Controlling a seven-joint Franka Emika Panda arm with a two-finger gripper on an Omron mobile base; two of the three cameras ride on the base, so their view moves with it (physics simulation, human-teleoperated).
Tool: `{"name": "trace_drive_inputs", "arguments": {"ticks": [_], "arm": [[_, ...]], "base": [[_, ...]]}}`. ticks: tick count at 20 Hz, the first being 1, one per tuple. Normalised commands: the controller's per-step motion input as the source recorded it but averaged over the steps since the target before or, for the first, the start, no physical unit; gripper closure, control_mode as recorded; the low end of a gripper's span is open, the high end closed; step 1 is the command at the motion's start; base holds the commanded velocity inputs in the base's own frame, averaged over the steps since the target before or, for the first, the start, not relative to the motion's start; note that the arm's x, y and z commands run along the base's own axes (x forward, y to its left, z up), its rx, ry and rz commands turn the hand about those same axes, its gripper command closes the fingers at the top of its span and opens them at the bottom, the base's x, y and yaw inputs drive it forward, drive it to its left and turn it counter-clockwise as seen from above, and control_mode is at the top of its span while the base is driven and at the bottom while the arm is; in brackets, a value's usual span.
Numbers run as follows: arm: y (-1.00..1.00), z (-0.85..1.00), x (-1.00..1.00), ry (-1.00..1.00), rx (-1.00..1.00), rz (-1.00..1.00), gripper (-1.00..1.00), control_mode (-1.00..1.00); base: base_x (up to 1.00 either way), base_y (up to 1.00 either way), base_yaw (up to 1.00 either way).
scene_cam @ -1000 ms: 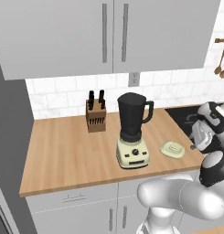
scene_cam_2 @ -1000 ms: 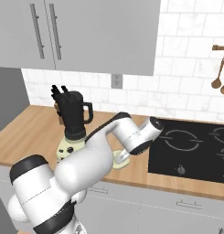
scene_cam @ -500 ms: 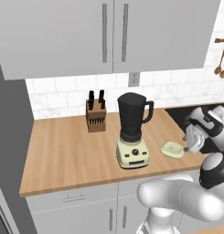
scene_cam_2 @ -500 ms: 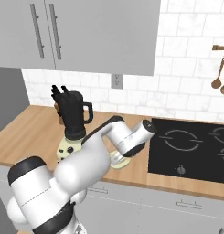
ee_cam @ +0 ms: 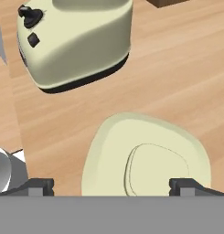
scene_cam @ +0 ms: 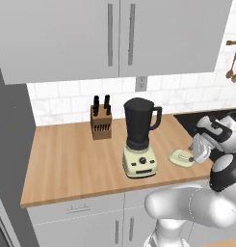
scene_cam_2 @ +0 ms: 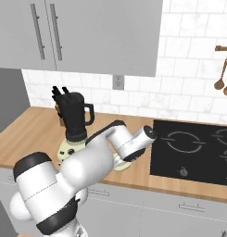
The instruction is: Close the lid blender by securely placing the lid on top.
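With the lid (ee_cam: 147, 162) lying flat on the counter (scene_cam: 71, 159) just beside the blender (scene_cam: 140, 140) base, the spread-open gripper (ee_cam: 111, 185) should be lowered squarely so that the raised centre bump is straddled evenly before being pinched.

No readable text, labels, brands or numbers anywhere; blender (scene_cam: 140, 141) base controls carry no legible marks.
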Motion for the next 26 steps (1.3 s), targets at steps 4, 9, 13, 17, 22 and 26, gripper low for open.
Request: {"name": "trace_drive_inputs", "arguments": {"ticks": [4, 9, 13, 17, 22, 26], "arm": [[0.00, -0.20, 0.22, 0.00, 0.06, 0.00, -1.00, -1.00], [0.00, -0.08, 0.21, 0.00, 0.03, 0.00, -1.00, -1.00], [-0.05, 0.00, 0.16, 0.00, 0.00, 0.00, -1.00, -1.00], [-0.02, -0.09, 0.05, 0.00, 0.00, 0.00, -1.00, -1.00], [-0.03, -0.13, 0.05, 0.00, 0.00, 0.00, -1.00, -1.00], [0.00, -0.08, 0.12, 0.00, 0.00, 0.00, -1.00, -1.00]], "base": [[0.00, 0.00, 0.00], [0.00, 0.00, 0.00], [0.00, 0.00, 0.00], [0.00, 0.00, 0.00], [0.00, 0.00, 0.00], [0.00, 0.00, 0.00]]}}
